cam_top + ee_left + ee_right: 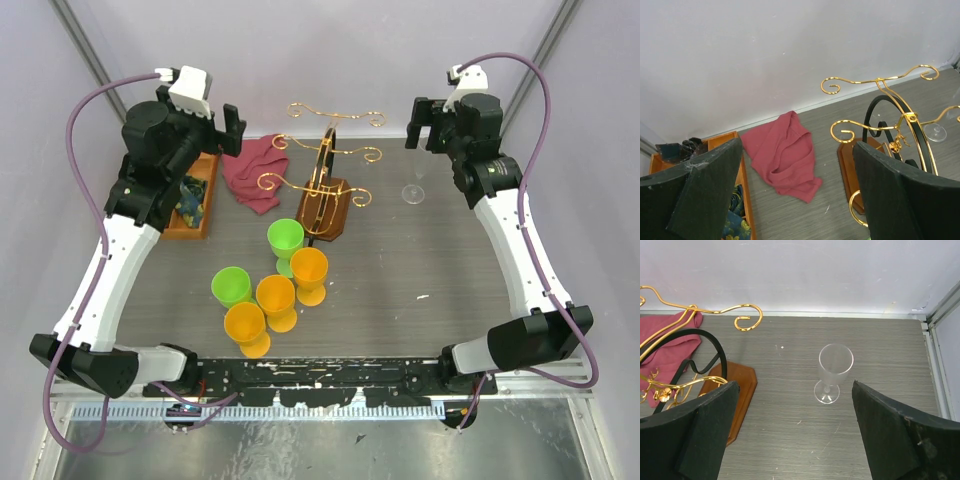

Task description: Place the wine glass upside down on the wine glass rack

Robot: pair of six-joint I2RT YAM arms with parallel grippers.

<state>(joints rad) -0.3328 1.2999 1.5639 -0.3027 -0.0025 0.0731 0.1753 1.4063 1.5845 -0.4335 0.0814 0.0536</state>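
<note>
Wine glass (pixel 834 369): was seen upright on the desk, right of the rack, touched by nothing.
Wine glass rack (pixel 325 195): was set toward the rear middle, on its brown base.
Desk (pixel 450 270): grey, wood-grained, enclosed by pale walls (pixel 320 50).
Left tool (pixel 797 165): was held wide open, empty, over the red cloth (pixel 775 150).
Right tool (pixel 795 395): was held wide open, empty, raised.

The left gripper's (pixel 797 162) two black fingers (pixel 710 190) stood wide apart with nothing between them. A red cloth (pixel 782 157) lay crumpled on the grey table (pixel 820 126). An orange tray (pixel 722 141) sat to its left. The gold rack (pixel 900 120) stood on the right, with a glass (pixel 935 131) to its right.
</note>
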